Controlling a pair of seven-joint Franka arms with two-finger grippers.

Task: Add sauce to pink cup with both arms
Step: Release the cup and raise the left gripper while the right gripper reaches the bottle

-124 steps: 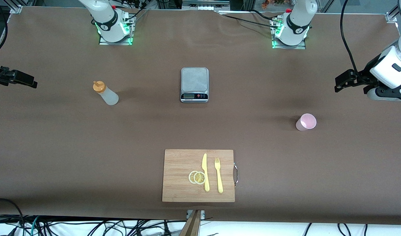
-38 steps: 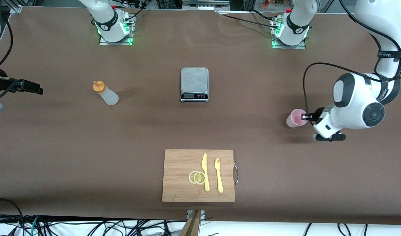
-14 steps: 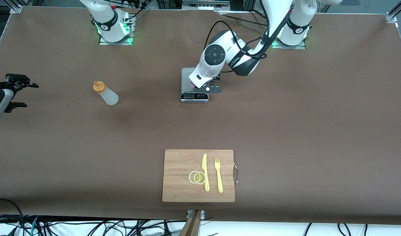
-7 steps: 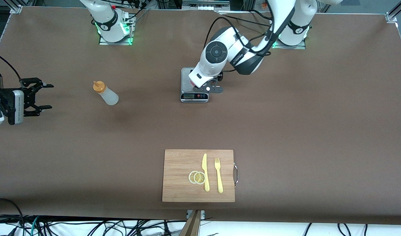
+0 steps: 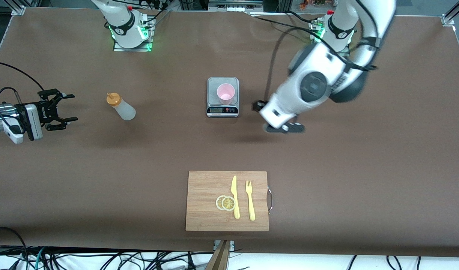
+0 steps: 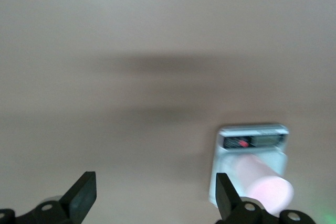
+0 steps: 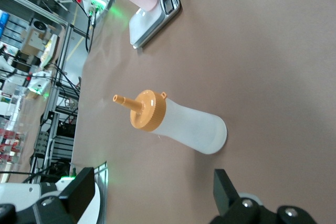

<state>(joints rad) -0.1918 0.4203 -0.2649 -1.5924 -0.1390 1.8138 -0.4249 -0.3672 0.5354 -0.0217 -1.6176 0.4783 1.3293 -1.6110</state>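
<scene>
Front view | one pink cup on scale; one sauce | left claw wide; right claw wide

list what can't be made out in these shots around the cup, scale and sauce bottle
- Scale display: too small in the front view, blurred in the left wrist view.
- Pink cup contents: the front view looks into it but is too small; the left wrist view does too but is blurred; the right wrist view shows it from the side.
- Sauce bottle fill level: hidden by its cloudy wall.
- Left gripper: front view motion-blurred; fingertips only in its wrist view.
</scene>
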